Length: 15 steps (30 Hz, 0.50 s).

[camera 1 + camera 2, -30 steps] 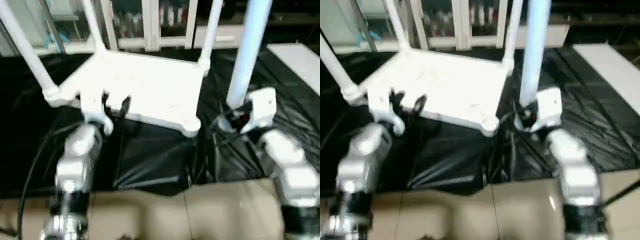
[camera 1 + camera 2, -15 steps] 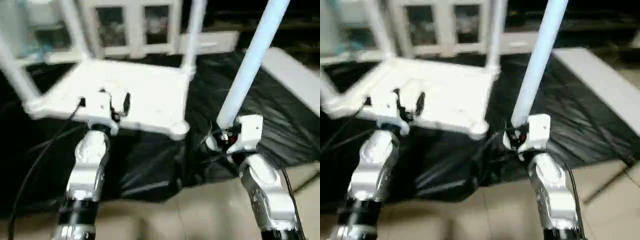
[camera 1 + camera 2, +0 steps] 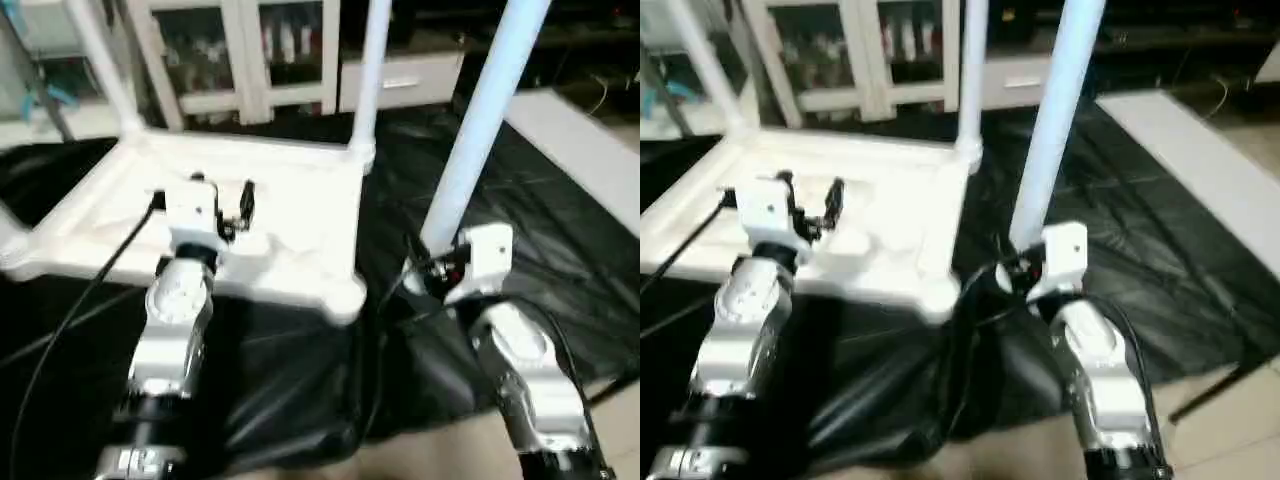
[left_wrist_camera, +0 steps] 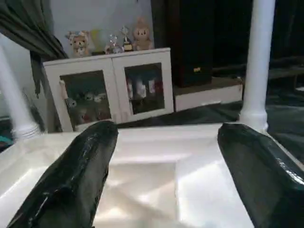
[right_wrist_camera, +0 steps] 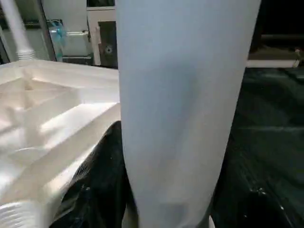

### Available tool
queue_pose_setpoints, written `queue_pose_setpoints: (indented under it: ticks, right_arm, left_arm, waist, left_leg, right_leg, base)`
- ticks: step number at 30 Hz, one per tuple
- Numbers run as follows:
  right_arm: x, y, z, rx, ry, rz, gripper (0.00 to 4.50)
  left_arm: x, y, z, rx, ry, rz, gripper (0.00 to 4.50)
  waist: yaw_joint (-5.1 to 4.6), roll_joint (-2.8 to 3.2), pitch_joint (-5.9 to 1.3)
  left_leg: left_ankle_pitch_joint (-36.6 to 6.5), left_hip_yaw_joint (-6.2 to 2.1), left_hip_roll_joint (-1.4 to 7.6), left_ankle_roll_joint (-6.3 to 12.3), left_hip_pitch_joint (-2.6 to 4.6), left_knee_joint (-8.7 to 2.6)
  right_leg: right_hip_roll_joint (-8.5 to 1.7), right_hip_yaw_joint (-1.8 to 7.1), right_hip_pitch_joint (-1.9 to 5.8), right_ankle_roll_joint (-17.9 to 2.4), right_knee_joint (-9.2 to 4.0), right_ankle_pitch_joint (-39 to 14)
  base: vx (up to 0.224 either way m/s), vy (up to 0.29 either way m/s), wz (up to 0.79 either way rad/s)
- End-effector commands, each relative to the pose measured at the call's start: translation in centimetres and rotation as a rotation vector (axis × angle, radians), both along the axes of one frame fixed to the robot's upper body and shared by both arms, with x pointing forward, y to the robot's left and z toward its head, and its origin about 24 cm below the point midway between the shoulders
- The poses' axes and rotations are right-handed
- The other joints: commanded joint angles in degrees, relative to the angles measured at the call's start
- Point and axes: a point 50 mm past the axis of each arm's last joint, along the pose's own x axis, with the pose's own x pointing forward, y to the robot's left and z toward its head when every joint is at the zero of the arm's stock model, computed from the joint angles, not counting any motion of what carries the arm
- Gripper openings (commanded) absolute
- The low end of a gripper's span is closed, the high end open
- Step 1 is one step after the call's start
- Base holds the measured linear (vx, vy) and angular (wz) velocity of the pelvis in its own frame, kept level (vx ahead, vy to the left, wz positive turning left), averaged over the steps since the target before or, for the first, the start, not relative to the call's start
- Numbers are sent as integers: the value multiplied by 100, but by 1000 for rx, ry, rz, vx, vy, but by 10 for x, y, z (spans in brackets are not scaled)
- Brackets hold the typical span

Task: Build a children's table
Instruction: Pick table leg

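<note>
The children's table lies upside down: its white tabletop (image 3: 290, 215) rests on the black-covered work table, ribbed underside up. White legs stand in the far left socket (image 3: 95, 55) and the far right socket (image 3: 372, 70). The near right corner socket (image 3: 345, 300) is empty. My right gripper (image 3: 432, 262) is shut on the lower end of another leg (image 3: 480, 120), held nearly upright just right of that empty corner. My left gripper (image 3: 222, 197) hovers open over the tabletop's near half, with nothing between its fingers (image 4: 71, 175).
A black plastic sheet (image 3: 560, 230) covers the work table and hangs creased over its front edge. A white cabinet with glass doors (image 4: 109, 90) stands behind. A white board (image 3: 585, 150) lies at the far right. Cables run along both forearms.
The camera has swung, so the whole picture shifted. My left gripper now reaches farther in over the tabletop. My right gripper still holds the leg beside the near right corner.
</note>
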Motion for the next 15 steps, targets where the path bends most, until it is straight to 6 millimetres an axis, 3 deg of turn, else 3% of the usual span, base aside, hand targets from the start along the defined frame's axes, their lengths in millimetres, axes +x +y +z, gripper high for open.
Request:
queue_pose_setpoints:
  ticks: [1, 2, 3, 4, 5, 6, 7, 8, 9, 10, 11, 12, 13, 14, 15]
  right_arm:
    - [1, 0, 4, -5, -20, 10, 188]
    - [1, 0, 4, -5, -20, 10, 188]
    - [1, 1, 4, -2, -19, 20, 188]
    - [1, 2, 5, -3, -20, 34, 188]
    - [1, 2, 5, -3, -20, 34, 188]
    - [1, 2, 7, -3, -23, 46, 188]
    - [1, 2, 7, -3, -23, 46, 188]
    - [1, 2, 8, -4, -27, 55, 188]
    - [1, 2, 8, -4, -27, 55, 188]
    - [2, 0, 11, -4, -35, 67, 188]
    - [1, -1, 12, 3, -36, 76, 188]
    - [1, -2, 13, 8, -36, 82, 188]
    - [1, -3, 14, 23, -37, 101, 188]
    - [0, -4, 16, 41, -40, 120, 188]
    - [-1, -5, 19, 68, -43, 146, 188]
  left_arm:
    - [-2, -2, -1, 12, 0, -3, 396]
    - [-2, -2, -1, 12, 0, -3, 396]
    - [-2, -1, -2, 12, 1, -2, 396]
    - [-3, 0, -2, 4, 4, -18, 396]
    - [-3, 0, -2, 4, 4, -18, 396]
    - [-3, 0, -5, 13, 25, -33, 396]
    - [-3, 0, -5, 13, 25, -33, 396]
    - [-4, 1, -6, 19, 35, -63, 396]
    - [-4, 1, -6, 19, 35, -63, 396]
    - [-6, 3, -8, 28, 39, -184, 396]
    - [-7, 5, -9, 45, 52, -239, 396]
    - [-8, 6, -10, 57, 62, -278, 396]
    - [-9, 10, -12, 93, 83, -350, 396]
    - [-10, 12, -13, 128, 102, -406, 396]
    - [-12, 15, -14, 156, 130, -486, 396]
  waist:
    - [384, -195, -408]
    - [405, -209, -393]
    - [443, -161, -339]
    - [498, 70, -261]
    - [513, 194, -262]
    - [474, 556, -316]
    - [362, 725, -309]
    - [199, 686, -390]
    - [397, 564, -447]
    - [488, 511, -478]
    - [521, 492, -502]
    - [547, 457, -489]
    - [598, 333, -493]
    - [655, 307, -449]
    - [808, 166, -426]
  left_leg:
    - [245, -79, -156, 921, -1052, 685]
    - [543, -115, -97, 574, -1181, 793]
    - [898, -132, -80, 47, -1097, 742]
    - [1539, -205, 149, -78, -1007, 414]
    - [1920, -243, 272, 66, -1030, 118]
    - [2518, -371, 560, 520, -849, -432]
    - [2080, -638, 852, 631, -462, -601]
    - [2791, -1045, 1128, 1548, -196, -530]
    - [4730, -931, 1190, 1661, -212, -304]
    - [7094, -866, 1095, 1369, -162, -192]
    - [7586, -872, 1033, 1229, -73, -133]
    - [7082, -877, 890, 1159, -91, -143]
    - [5406, -698, 657, 1073, -363, -168]
    - [4274, -464, 503, 935, -655, -210]
    - [1993, -248, 425, 602, -857, -280]
  right_leg:
    - [-811, 968, 1487, -1324, -754, 2255]
    - [-697, 737, 1426, -1094, -651, 2603]
    - [-639, 446, 1228, -814, -816, 2761]
    - [-724, 160, 989, -985, -1110, 1779]
    - [-614, 53, 969, -1005, -1137, 1329]
    - [-141, -237, 1000, -663, -931, 1079]
    - [246, -443, 640, -384, -413, 509]
    - [326, -292, 235, -248, 120, -186]
    - [109, -19, 91, 35, 16, 635]
    - [-24, 174, -4, 333, -160, 1487]
    - [-96, 256, -84, 394, -250, 1617]
    - [-230, 362, -65, 362, -408, 1687]
    - [-370, 455, 179, 299, -547, 2093]
    - [-497, 447, 362, 234, -590, 2507]
    - [-615, 498, 583, 493, -683, 3040]
  base:
    - [236, -77, -1]
    - [236, -77, -1]
    - [171, -45, -21]
    - [158, -13, -10]
    - [158, -13, -10]
    - [186, 37, -1]
    - [175, 72, -14]
    - [175, 72, -14]
    - [121, 70, -4]
    - [78, 44, 15]
    - [78, 44, 15]
    - [0, 0, 0]
    - [0, 0, 0]
    - [0, 0, 0]
    - [-37, -56, -4]
